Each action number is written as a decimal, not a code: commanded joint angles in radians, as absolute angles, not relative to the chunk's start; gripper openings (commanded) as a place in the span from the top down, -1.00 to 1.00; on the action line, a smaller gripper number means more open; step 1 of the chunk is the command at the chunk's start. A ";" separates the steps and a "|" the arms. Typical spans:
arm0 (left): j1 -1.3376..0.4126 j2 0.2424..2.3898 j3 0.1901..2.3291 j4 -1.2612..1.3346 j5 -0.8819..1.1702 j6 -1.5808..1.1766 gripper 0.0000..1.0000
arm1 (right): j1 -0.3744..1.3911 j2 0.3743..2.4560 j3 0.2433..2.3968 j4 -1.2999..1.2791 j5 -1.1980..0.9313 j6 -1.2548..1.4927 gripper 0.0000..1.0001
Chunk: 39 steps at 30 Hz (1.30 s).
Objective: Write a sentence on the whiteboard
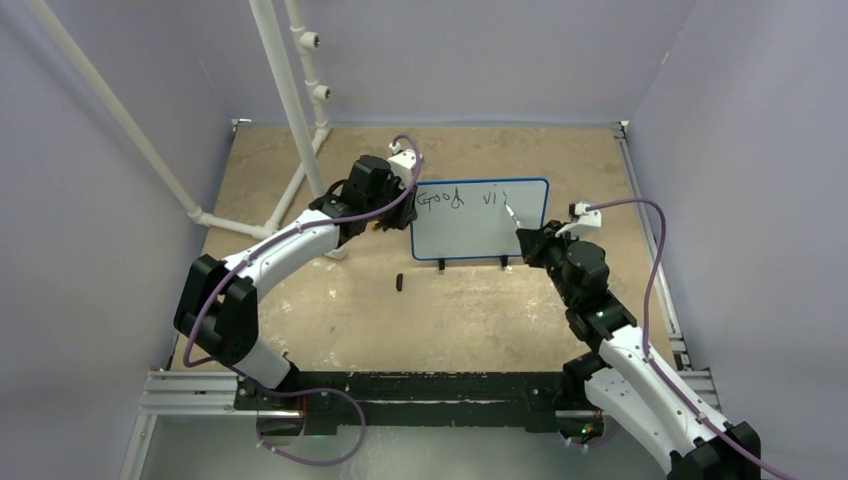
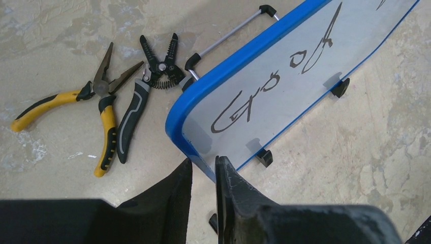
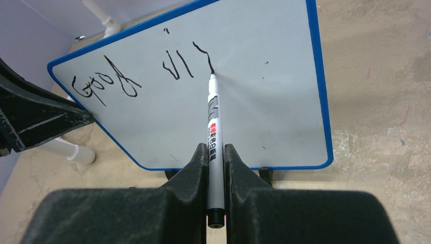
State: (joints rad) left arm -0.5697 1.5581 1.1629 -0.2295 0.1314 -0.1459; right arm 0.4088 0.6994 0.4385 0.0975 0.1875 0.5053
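Observation:
The whiteboard (image 1: 470,238) stands on black feet at the table's middle back; it also shows in the left wrist view (image 2: 305,76) and the right wrist view (image 3: 264,117). The sentence (image 1: 440,198) reads "Good vi" plus one fresh stroke (image 3: 106,84). My left gripper (image 1: 405,192) is opening around the board's left blue rim near the lower corner (image 2: 203,165). My right gripper (image 3: 215,150) is shut on a grey marker (image 3: 214,122), whose tip touches the board at the end of the fresh stroke. In the top view it is at the board's right side (image 1: 525,238).
Yellow-handled pliers (image 2: 101,96) and black wire strippers (image 2: 147,86) lie on the table to the left of the board. A small black cap (image 1: 399,282) lies in front of the board. A white pipe frame (image 1: 290,120) stands at the back left. Purple walls enclose the table.

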 commanded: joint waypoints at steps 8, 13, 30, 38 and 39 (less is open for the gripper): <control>-0.568 1.581 1.154 -0.187 0.168 -0.160 0.60 | 0.409 0.639 0.445 0.140 0.187 0.479 1.00; -0.569 1.582 1.153 -0.189 0.167 -0.158 0.63 | 0.410 0.663 0.449 0.160 0.211 0.473 1.00; -0.569 1.585 1.154 -0.190 0.162 -0.155 0.68 | 0.409 0.669 0.448 0.143 0.267 0.484 1.00; -0.569 1.585 1.154 -0.191 0.164 -0.155 0.69 | 0.410 0.654 0.441 0.087 0.290 0.505 1.00; -0.569 1.585 1.155 -0.190 0.165 -0.156 0.69 | 0.410 0.655 0.440 0.085 0.289 0.506 1.00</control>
State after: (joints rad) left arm -0.5697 1.5799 1.1629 -0.2249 0.1570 -0.1471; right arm 0.4103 0.6643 0.4362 0.1139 0.2489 0.4953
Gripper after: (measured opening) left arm 0.161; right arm 0.104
